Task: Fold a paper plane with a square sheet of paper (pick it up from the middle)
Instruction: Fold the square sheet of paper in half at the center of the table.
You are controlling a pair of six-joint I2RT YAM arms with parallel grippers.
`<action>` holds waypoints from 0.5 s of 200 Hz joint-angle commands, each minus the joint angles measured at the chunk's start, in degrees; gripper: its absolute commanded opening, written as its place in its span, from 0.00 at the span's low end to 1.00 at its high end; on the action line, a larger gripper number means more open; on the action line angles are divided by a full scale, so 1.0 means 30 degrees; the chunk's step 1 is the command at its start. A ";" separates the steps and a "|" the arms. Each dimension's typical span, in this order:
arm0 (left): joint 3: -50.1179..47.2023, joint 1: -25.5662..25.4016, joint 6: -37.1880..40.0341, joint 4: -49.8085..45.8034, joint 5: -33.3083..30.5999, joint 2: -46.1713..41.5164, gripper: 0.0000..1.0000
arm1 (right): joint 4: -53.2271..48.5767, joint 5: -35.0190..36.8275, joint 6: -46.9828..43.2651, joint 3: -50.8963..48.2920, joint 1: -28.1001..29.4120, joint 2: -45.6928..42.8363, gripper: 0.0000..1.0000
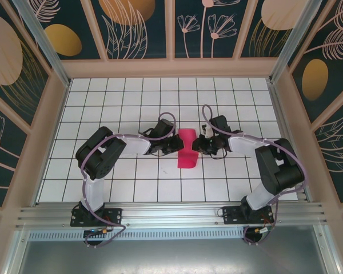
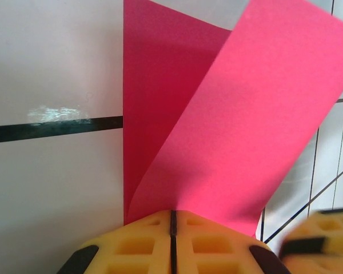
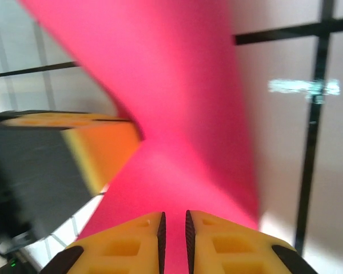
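The square sheet of paper (image 1: 187,149) is magenta-pink, folded over on itself and curled, in the middle of the tiled table between my two grippers. My left gripper (image 1: 175,145) meets it from the left. In the left wrist view the left gripper (image 2: 172,212) is shut on the paper (image 2: 240,114), which fans up out of the closed jaws. My right gripper (image 1: 198,144) meets it from the right. In the right wrist view the right gripper (image 3: 173,214) has its jaws a narrow gap apart, and the paper (image 3: 183,114) lies in front of and under them.
The white tiled table (image 1: 103,103) has free room all round the paper. Peach frame rails and patterned walls (image 1: 171,65) close in the back and sides. A blurred yellow finger of the right gripper (image 2: 320,240) shows beside the left jaws.
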 commanded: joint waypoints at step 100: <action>-0.0013 -0.0334 0.0577 -0.1431 -0.0600 0.1310 0.11 | 0.0443 -0.0104 0.0085 -0.2405 0.0155 0.1330 0.20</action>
